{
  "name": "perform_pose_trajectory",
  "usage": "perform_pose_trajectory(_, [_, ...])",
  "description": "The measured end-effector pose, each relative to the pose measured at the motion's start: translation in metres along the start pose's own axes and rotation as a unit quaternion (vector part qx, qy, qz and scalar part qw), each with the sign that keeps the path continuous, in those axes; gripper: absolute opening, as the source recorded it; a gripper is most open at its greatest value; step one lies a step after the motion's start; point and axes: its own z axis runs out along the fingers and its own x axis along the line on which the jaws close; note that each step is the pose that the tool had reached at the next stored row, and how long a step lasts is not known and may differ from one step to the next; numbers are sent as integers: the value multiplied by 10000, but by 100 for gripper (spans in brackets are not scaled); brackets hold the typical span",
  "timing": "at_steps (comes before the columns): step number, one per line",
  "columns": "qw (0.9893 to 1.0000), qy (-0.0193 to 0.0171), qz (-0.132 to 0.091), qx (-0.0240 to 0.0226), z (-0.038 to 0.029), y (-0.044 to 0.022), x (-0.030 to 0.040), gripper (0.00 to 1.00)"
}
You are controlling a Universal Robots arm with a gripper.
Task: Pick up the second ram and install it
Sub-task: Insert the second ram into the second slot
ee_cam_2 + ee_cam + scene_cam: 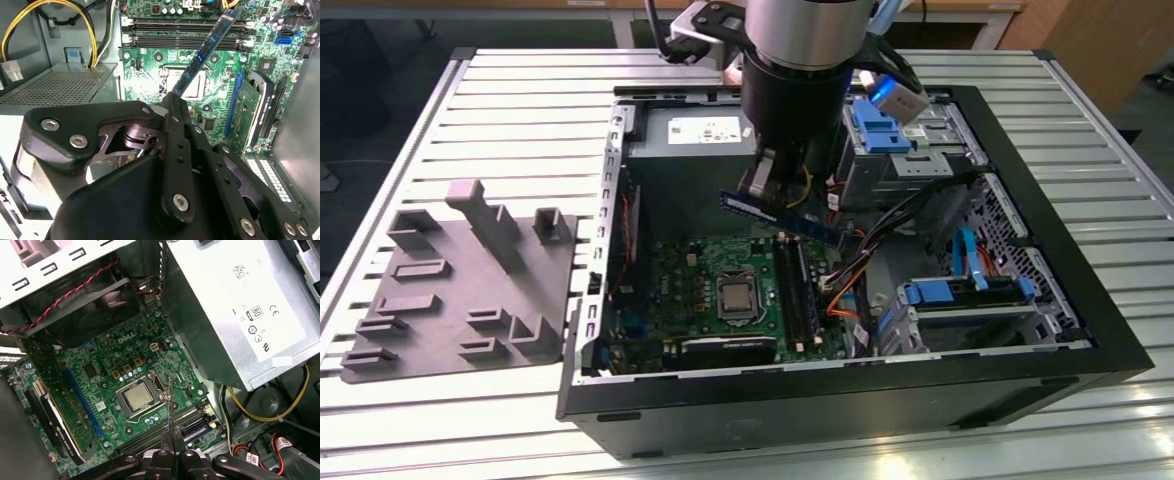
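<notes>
My end effector (176, 104) is clenched on the second ram (207, 47), pinching it by one end so that the thin blue-green board juts out past my fingertips. In the first wrist view I see the ram (170, 400) edge-on, a narrow line rising out of the end effector (172, 442). In the exterior view the end effector (770, 180) hangs inside the open computer case (854, 400), and the ram (787, 215) slopes downward toward the exterior view's right, held in the air and touching nothing but my fingers. Below it lies the green motherboard (150, 65), with its long black memory slots (185, 32) under the far end of the ram; the board is not seated in any of them. The processor socket (137, 397) sits just beside those slots, roughly beneath the gripped end of the ram. Further off, the grey power supply (240, 305) fills the corner of the case, with yellow wires (270, 415) curling near it. The case rests on a slatted metal surface (494, 90), and right next to it, toward the exterior view's left, lies a grey moulded tray (454, 290).
</notes>
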Motion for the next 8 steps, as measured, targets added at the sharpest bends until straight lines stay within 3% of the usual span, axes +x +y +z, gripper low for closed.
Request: perform_pose_trajectory(8, [9998, -5, 188, 5, 0, 0, 0, 12])
